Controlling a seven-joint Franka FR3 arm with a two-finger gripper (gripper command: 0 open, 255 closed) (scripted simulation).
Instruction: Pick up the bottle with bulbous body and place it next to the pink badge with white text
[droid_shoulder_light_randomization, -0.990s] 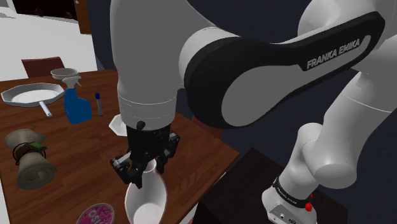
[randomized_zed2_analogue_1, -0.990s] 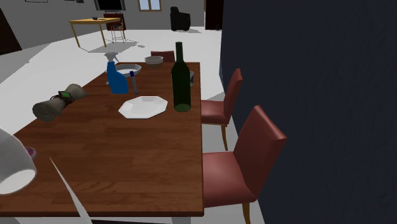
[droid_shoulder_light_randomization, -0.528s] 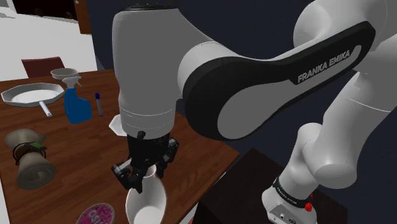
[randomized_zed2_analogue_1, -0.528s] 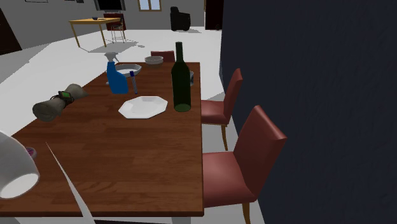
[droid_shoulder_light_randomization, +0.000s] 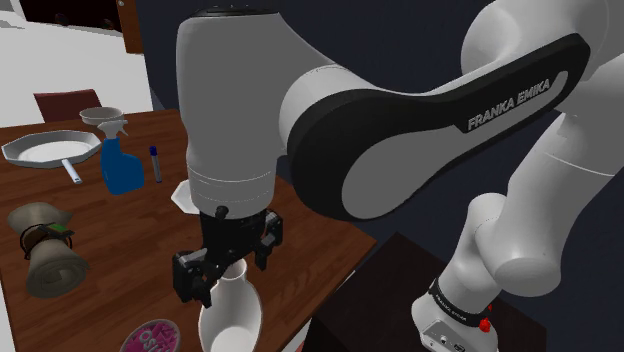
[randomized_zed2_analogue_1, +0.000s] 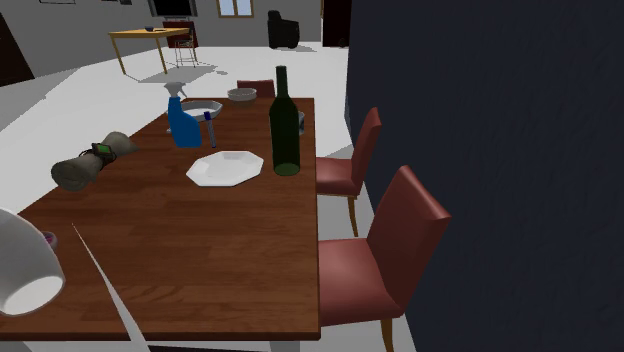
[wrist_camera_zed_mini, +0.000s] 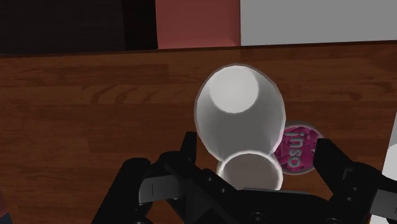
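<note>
White bulbous bottle (droid_shoulder_light_randomization: 230, 312) just beside the pink badge (wrist_camera_zed_mini: 299, 147), close to the wooden table's (droid_shoulder_light_randomization: 130, 230) edge by the stand.
Bare tabletop separates it from the white plate (randomized_zed2_analogue_1: 225, 167). The black gripper (droid_shoulder_light_randomization: 228, 265) straddles the bottle's narrow neck, fingers spread, clasping nothing.

Bare table (randomized_zed2_analogue_1: 200, 250) lies between the badge (wrist_camera_zed_mini: 298, 147) and the plate (randomized_zed2_analogue_1: 225, 167).

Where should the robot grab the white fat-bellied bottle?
Grip the white bottle by its narrow neck, from above: the neck points up between the fingers of the open gripper, and the bulbous belly looks too wide for them.
</note>
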